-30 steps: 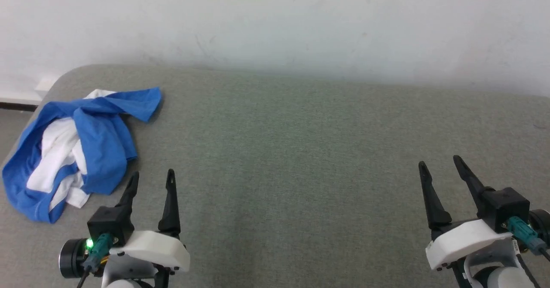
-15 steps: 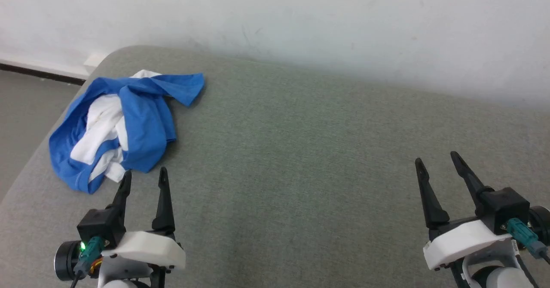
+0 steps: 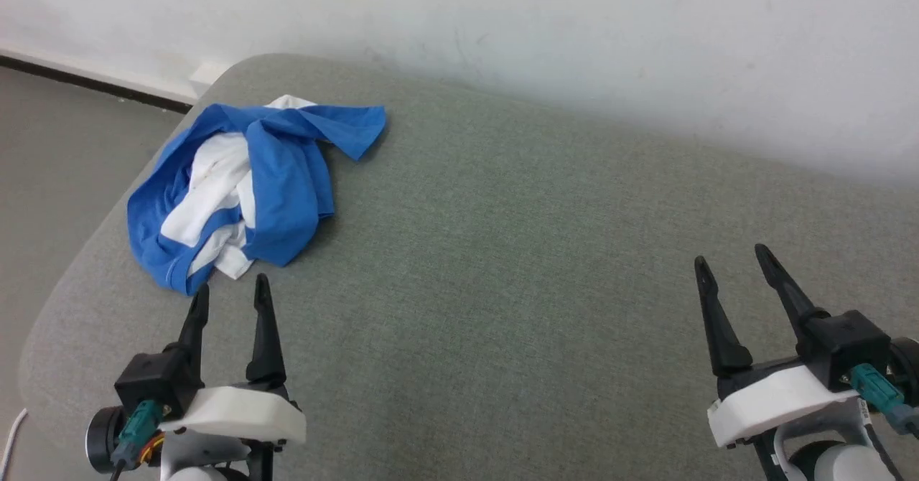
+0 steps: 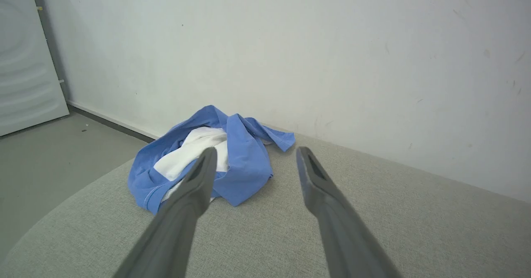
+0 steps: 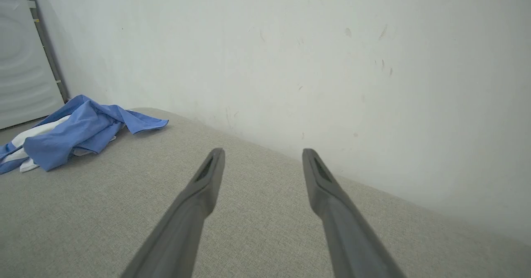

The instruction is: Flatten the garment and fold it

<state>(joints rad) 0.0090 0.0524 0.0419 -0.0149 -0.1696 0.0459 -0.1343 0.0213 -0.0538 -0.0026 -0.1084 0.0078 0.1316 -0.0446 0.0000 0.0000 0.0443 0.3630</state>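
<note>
**Both grippers wide and empty, garment bunched at upper left**

I have both arms low along the bottom of the head view, fingers pointing up the frame. My left gripper (image 3: 232,283) sits at lower left, jaws spread wide and empty, tips just short of the garment (image 3: 287,179). My right gripper (image 3: 730,254), at lower right, is equally wide and well apart from it. The garment lies crumpled at upper left by the grey tabletop's (image 3: 502,265) rounded corner, blue folds wrapped over white.

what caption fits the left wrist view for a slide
Open left gripper facing the crumpled garment on a grey surface.
</note>
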